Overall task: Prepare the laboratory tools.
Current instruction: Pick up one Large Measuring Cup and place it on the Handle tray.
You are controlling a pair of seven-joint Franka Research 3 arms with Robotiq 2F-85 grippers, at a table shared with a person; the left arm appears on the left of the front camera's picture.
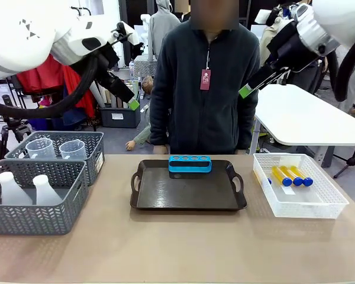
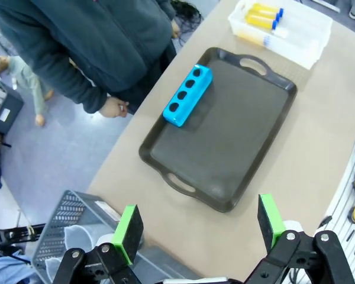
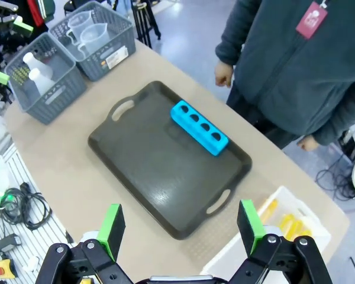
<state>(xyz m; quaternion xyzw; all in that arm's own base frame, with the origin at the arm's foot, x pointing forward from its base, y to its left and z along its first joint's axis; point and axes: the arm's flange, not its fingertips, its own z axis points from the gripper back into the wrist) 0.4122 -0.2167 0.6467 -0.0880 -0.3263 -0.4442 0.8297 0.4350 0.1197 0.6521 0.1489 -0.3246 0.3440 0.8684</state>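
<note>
Setup looks barely begun: left tool [image 2: 198, 228] and right tool [image 3: 180, 228] hover open and empty above the counter [image 1: 177, 248], the blue rack [image 1: 190, 164] stands alone on the dark tray [image 1: 165, 201], while test tubes [image 1: 290, 176], beakers [image 1: 72, 149] and flasks [image 1: 46, 190] lie in side baskets [image 1: 59, 216], so one needs fetching next.
</note>
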